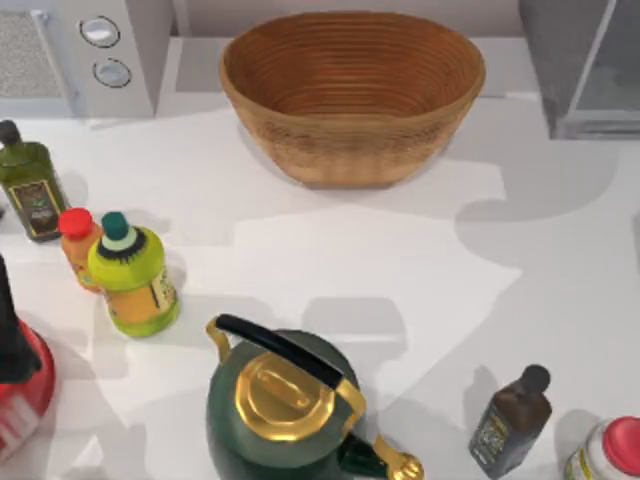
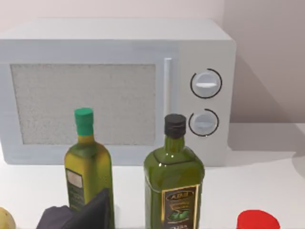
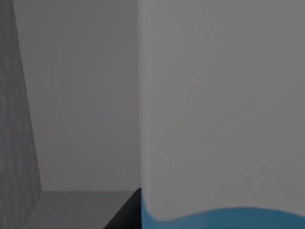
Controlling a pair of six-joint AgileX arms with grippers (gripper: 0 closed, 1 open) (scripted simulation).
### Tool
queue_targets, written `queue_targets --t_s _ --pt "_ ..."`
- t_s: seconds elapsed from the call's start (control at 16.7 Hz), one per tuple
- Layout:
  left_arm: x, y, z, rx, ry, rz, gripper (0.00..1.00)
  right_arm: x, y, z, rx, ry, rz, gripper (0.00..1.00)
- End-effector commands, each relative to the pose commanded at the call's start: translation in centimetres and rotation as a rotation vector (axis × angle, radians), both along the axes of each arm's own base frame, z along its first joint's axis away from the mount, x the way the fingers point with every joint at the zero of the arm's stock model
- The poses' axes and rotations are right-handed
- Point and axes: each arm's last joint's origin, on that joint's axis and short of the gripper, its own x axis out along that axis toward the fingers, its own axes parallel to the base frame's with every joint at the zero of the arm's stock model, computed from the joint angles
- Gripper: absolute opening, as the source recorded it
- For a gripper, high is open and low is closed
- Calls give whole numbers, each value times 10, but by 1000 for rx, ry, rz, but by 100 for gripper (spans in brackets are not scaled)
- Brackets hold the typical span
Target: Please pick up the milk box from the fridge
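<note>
Milk box (image 3: 219,119) stands close inside fridge (image 3: 14,119).

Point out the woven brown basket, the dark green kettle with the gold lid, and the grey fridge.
Woven brown basket (image 1: 352,150), top view, front outer wall.
Dark green kettle (image 1: 232,420), top view, green body.
Grey fridge (image 1: 555,50), top view, dark side wall.

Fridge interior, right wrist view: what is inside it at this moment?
The milk box stands inside the fridge, very close to the camera, its white face and a blue edge visible. Beside it are a pale back wall and grey floor. Whatever lies behind the carton is covered.
</note>
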Motion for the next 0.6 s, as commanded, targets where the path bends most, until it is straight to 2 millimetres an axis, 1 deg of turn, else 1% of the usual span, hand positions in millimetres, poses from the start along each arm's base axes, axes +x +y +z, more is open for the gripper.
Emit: queue_targets --t_s 0.3,0.48,0.6 --pt "0 0 0 0 0 0 100 -3 0 -2 2 2 1 0" --pt "0 0 0 0 0 0 100 -21 -2 3 -1 -7 -3 0" --pt "0 0 0 0 0 0 100 -36 -1 -1 3 7 -3 0"
